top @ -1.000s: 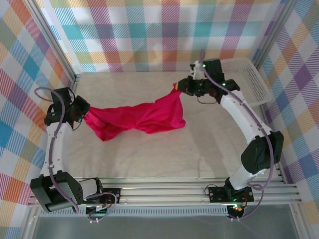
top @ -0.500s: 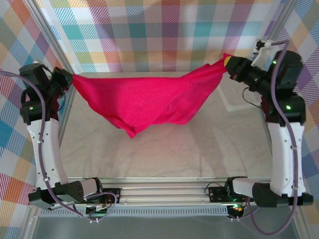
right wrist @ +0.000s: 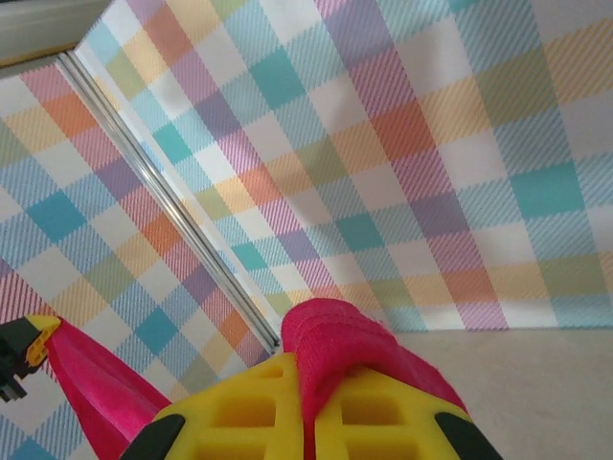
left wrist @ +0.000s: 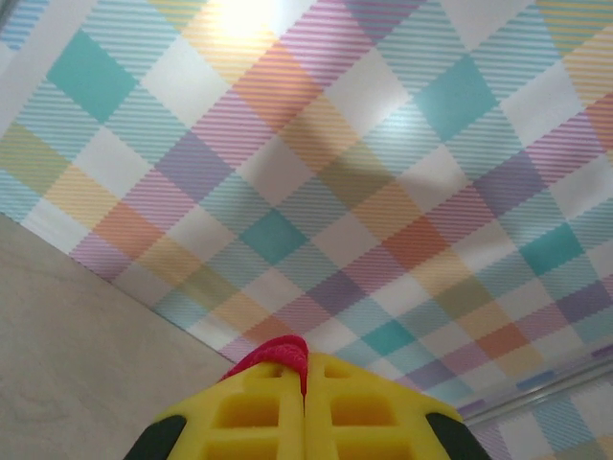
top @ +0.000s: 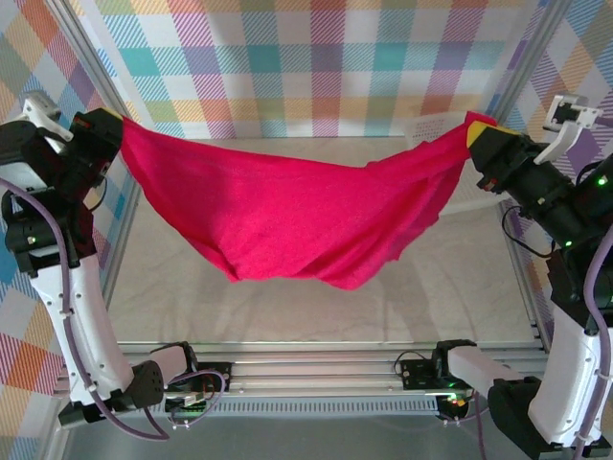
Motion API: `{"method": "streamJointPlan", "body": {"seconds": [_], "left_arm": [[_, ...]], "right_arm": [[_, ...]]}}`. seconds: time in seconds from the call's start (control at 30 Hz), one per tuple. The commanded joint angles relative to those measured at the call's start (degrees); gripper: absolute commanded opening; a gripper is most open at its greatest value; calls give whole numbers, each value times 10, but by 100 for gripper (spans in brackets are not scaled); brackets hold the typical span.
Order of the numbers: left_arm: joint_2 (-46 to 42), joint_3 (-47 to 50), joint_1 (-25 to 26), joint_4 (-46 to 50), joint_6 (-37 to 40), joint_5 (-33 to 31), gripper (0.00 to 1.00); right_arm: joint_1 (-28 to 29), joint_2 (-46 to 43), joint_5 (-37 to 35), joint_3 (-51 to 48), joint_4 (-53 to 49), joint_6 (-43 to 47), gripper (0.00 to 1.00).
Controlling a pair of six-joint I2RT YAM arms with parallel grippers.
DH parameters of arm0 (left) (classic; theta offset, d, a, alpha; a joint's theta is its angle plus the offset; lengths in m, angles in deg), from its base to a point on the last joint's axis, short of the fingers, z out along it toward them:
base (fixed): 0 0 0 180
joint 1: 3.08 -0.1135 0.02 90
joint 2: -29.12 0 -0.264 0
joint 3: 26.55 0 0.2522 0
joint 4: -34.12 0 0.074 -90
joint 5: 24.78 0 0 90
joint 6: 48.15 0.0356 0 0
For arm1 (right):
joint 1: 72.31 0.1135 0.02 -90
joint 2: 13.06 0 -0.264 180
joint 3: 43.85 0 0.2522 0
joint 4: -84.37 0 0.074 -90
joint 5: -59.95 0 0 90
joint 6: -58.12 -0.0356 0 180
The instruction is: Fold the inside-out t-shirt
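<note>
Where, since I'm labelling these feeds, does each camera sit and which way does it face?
Top external: above and behind the arms, looking down at the table; both arms show, left pincer and right pincer holding the shirt stretched between them.
Left wrist: on the left wrist, facing the plaid wall; its shut yellow fingers pinch shirt.
Right wrist: on the right wrist, facing wall and a frame post; its yellow fingers pinch shirt.
Shared: all three show shirt and wall.

Pastel checked walls point(top: 316, 57) stand around a beige, slightly creased table point(top: 287, 307). Silver metal posts point(top: 91, 57) rise at its far corners, and the light is soft and even.
</note>
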Motion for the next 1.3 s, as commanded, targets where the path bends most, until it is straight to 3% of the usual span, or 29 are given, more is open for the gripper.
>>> {"method": "streamJointPlan", "body": {"seconds": [0.0, 0.2, 0.3, 0.33, 0.37, 0.43, 0.53, 0.6, 0.77, 0.87, 1.07, 1.27], "left_arm": [[75, 60, 15, -20, 25, 40, 0], [267, 74, 123, -40, 121, -66, 2], [371, 24, 155, -36, 139, -120, 20], [404, 0, 160, -21, 148, -145, 36], [430, -27, 164, 4, 158, -180, 45], [449, -55, 167, 47, 175, -238, 53], [406, -18, 183, 116, 203, -330, 57], [340, 64, 212, 138, 216, -347, 57], [139, 346, 329, 135, 162, -352, 55], [54, 462, 380, 131, 106, -323, 53], [-20, 557, 437, 176, 28, -330, 53], [-54, 623, 462, 177, -15, -330, 54]], "right_arm": [[-5, 45, 13, -91, 47, -15, 0], [6, 187, 30, -192, 155, -44, 1], [28, 296, -2, -172, 163, -39, 10], [35, 337, -11, -153, 161, -39, 12], [40, 381, -17, -122, 141, -36, 23], [53, 450, -35, -48, 77, -20, 39], [85, 486, -89, -2, -6, 14, 62], [106, 465, -117, -46, -21, 24, 67], [173, 329, -144, -288, 9, 12, 71], [207, 258, -153, -408, 7, -9, 72], [242, 154, -153, -569, -29, -49, 73], [281, 115, -119, -663, -24, -95, 74]]}}
